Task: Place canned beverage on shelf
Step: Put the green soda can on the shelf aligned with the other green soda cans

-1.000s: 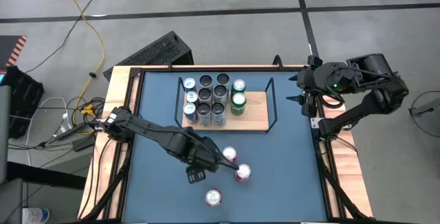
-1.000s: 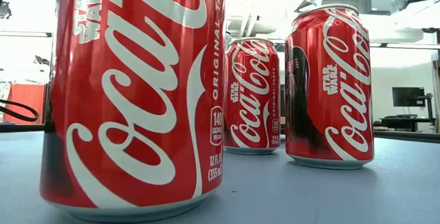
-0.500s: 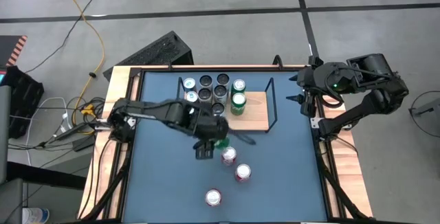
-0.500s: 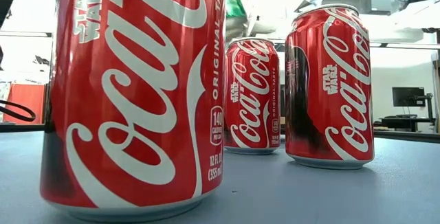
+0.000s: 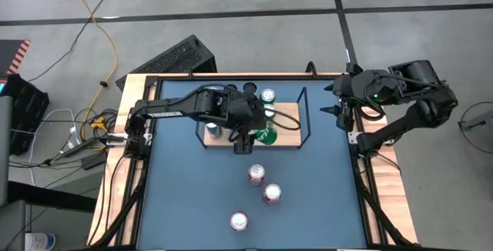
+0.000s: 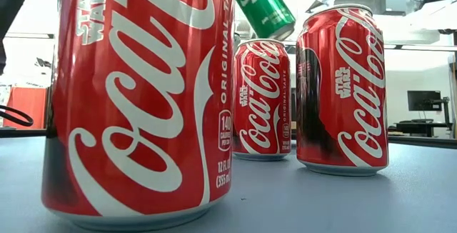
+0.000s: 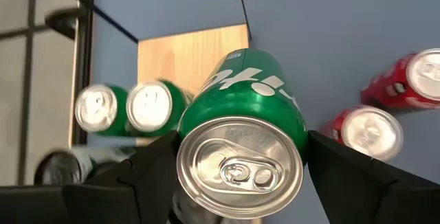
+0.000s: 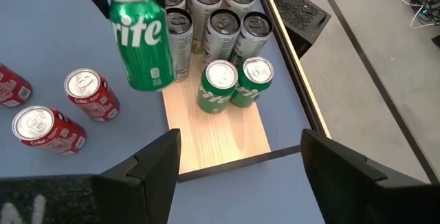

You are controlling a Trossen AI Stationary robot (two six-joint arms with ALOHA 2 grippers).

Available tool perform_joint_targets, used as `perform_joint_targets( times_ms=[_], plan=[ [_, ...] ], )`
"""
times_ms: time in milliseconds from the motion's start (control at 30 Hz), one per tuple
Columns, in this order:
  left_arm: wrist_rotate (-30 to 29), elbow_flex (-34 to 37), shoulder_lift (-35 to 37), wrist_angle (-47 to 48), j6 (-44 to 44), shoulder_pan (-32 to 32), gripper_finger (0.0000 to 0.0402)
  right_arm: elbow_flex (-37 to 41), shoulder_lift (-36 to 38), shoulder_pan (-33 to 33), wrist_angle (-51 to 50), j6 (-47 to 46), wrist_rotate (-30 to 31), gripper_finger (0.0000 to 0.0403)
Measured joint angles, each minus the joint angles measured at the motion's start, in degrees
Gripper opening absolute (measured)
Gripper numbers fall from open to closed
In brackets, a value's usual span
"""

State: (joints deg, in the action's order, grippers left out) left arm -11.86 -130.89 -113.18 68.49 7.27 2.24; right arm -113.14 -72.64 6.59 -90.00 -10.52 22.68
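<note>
Glossy green can [image 8: 142, 40] (a smooth aluminium cylinder, silver top) hangs in the air over the front edge of the shelf [image 5: 286, 127], a pale wood board in thin black wire; left gripper [image 5: 248, 134] is clamped around it; right gripper [image 5: 336, 101] waits beyond the shelf's right rail, fingers apart, holding nothing.

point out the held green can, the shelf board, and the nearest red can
held green can [image 8: 142, 40]: right wrist view, on its printed side.
shelf board [image 8: 221, 136]: right wrist view, bare wood.
nearest red can [image 6: 136, 97]: low view, on the white lettering.
</note>
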Motion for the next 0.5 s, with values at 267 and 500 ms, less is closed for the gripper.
perform_joint_targets(
  times_ms=[267,500],
  plan=[
    [-0.91,0.02,-2.60,-2.06,7.57,-1.10,0.0264,0.00,0.00,0.00,-0.01,-1.19,0.22,0.0282],
    [-1.01,-0.49,-6.41,-2.26,10.95,-1.63,0.0264,0.02,-0.02,0.00,0.01,-2.06,0.23,0.0282]
  ],
)
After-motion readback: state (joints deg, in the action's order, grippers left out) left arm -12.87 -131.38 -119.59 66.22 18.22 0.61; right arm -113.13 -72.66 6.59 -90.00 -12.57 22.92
